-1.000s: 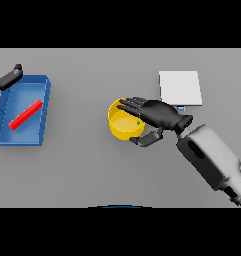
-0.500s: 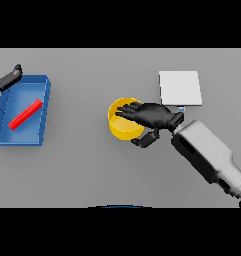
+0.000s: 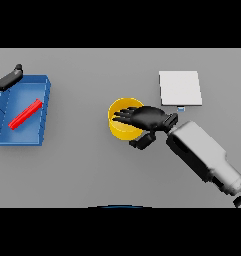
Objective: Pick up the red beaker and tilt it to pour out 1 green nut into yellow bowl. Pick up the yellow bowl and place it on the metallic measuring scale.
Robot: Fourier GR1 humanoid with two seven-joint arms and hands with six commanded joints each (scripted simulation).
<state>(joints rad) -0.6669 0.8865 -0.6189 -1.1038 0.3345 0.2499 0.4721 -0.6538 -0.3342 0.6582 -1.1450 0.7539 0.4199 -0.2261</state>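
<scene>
Grey table (image 3: pixel 82 170): yellow bowl (image 3: pixel 121 125) mid-table, scale (image 3: pixel 180 88) beyond, blue tray (image 3: pixel 42 100) holding red beaker (image 3: pixel 25 114).
Right hand (image 3: pixel 147 118) spread over bowl, thumb outside rim, contents hidden; left hand (image 3: pixel 4 77) open, edge-cropped.

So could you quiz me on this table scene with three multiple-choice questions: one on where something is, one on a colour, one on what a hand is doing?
1. Where is the red beaker?
A. In the blue tray
B. On the scale
C. In the bowl

2. What colour is the bowl?
A. Green
B. Yellow
C. White

3. What is the right robot hand doing?
A. Resting on the scale
B. Lying in the tray
C. Reaching over the bowl

Answers: 1 A, the beaker lies flat inside the tray. 2 B, its rim and wall are yellow. 3 C, its fingers stretch across the bowl's rim, thumb below it.
</scene>
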